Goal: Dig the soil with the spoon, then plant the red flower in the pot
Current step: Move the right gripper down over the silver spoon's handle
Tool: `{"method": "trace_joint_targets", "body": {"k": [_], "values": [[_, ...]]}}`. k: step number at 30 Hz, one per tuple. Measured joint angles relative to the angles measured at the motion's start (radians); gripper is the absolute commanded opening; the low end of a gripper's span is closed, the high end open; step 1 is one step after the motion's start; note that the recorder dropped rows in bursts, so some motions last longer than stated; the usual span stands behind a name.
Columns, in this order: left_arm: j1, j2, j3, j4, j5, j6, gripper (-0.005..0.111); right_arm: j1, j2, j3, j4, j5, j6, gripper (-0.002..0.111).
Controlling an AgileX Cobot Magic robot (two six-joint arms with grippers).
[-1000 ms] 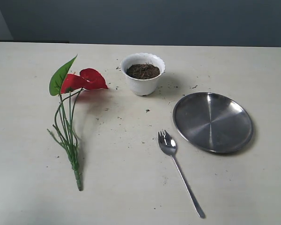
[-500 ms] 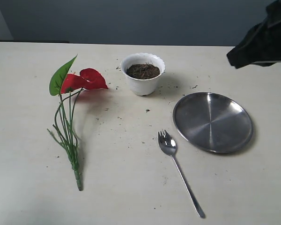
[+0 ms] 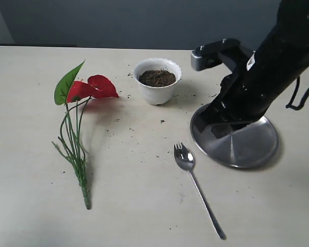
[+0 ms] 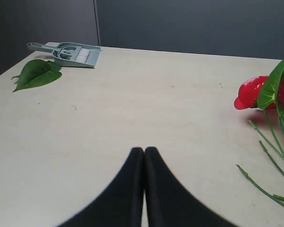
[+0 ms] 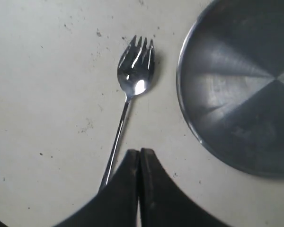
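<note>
The white pot (image 3: pixel 157 93) stands at the back middle of the table, filled with dark soil (image 3: pixel 157 77). Left of it lies the red flower (image 3: pixel 92 87) (image 4: pixel 255 92), its green stems running toward the front. The silver spoon (image 3: pixel 185 159) (image 5: pixel 136 75) lies flat at the front middle, tines toward the pot. My right gripper (image 3: pixel 219 128) (image 5: pixel 140 151) is shut and empty, hovering over the far left part of the plate, back from the spoon. The left gripper (image 4: pixel 144 149) is shut and empty above bare table near the flower; the exterior view does not show it.
A round steel plate (image 3: pixel 257 149) (image 5: pixel 236 94) lies right of the spoon, partly under the right arm. Soil crumbs are scattered around the pot. In the left wrist view a grey dustpan with brush (image 4: pixel 71 53) and a loose green leaf (image 4: pixel 37 73) lie at the table's far corner.
The right arm has entered from the upper right and come down over the plate's left side, toward the spoon. Flower, pot and spoon have not moved.
</note>
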Motion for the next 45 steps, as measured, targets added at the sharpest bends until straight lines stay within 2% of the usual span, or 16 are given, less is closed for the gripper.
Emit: {"method": "trace_joint_targets", "body": {"k": [10,15,20,26,34,40,42,44,45], "values": [[0.0,0.0,0.0,0.0,0.0,0.0,0.0,0.079,0.087,0.0,-0.005,0.003,0.043,-0.001],[0.0,0.0,0.0,0.0,0.0,0.0,0.0,0.081,0.091,0.02,-0.044,-0.027,0.211,-0.001],[0.0,0.0,0.0,0.0,0.0,0.0,0.0,0.081,0.091,0.112,-0.103,-0.097,0.32,-0.001],[0.0,0.0,0.0,0.0,0.0,0.0,0.0,0.084,0.094,0.187,-0.061,-0.171,0.338,-0.001],[0.0,0.0,0.0,0.0,0.0,0.0,0.0,0.16,0.099,0.196,-0.035,-0.263,0.342,-0.001],[0.0,0.0,0.0,0.0,0.0,0.0,0.0,0.168,0.178,0.196,-0.035,-0.269,0.344,-0.001],[0.0,0.0,0.0,0.0,0.0,0.0,0.0,0.168,0.186,0.196,-0.035,-0.27,0.344,0.003],[0.0,0.0,0.0,0.0,0.0,0.0,0.0,0.168,0.188,0.196,-0.035,-0.273,0.344,0.014],[0.0,0.0,0.0,0.0,0.0,0.0,0.0,0.168,0.188,0.196,-0.035,-0.278,0.344,0.023]]}}
